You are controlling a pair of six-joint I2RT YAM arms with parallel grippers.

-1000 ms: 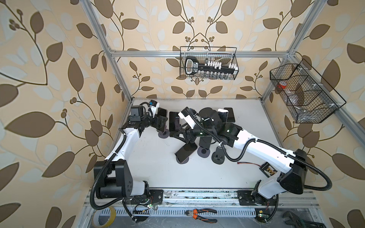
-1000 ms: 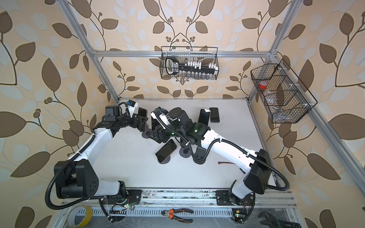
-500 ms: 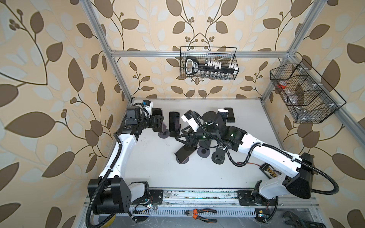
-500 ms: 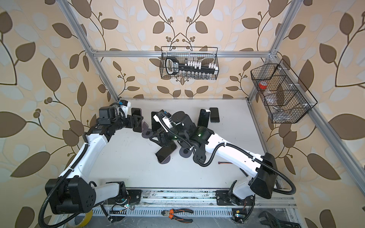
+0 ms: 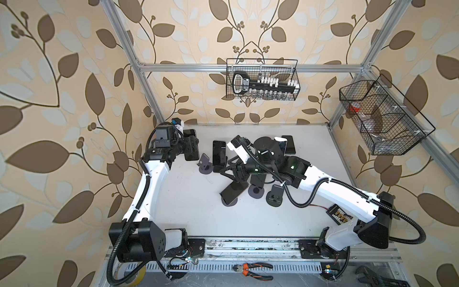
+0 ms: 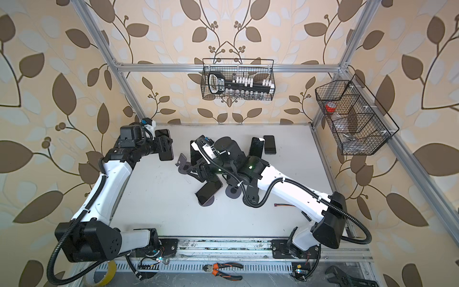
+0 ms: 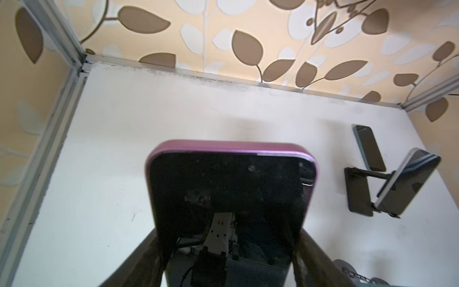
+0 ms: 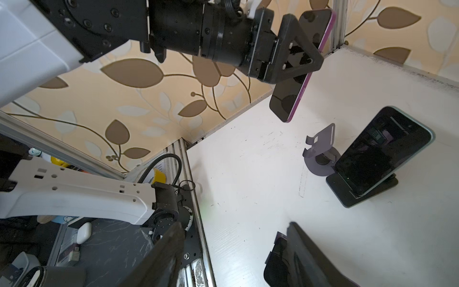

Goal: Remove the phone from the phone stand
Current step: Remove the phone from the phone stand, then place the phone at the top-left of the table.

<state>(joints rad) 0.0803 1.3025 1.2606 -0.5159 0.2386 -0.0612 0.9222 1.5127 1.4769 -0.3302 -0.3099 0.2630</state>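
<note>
We note the left gripper (image 6: pixel 166 147) clamped on the sides of the purple-edged phone (image 8: pixel 295 94), holding it in the air with the screen toward its wrist camera. The empty purple stand (image 8: pixel 320 149) sits on the table (image 5: pixel 188 211) below that gripper, apart from the phone. We see the right gripper (image 5: pixel 234 172) hovering near the stand, its fingers (image 8: pixel 161 258) spread and nothing between them.
</note>
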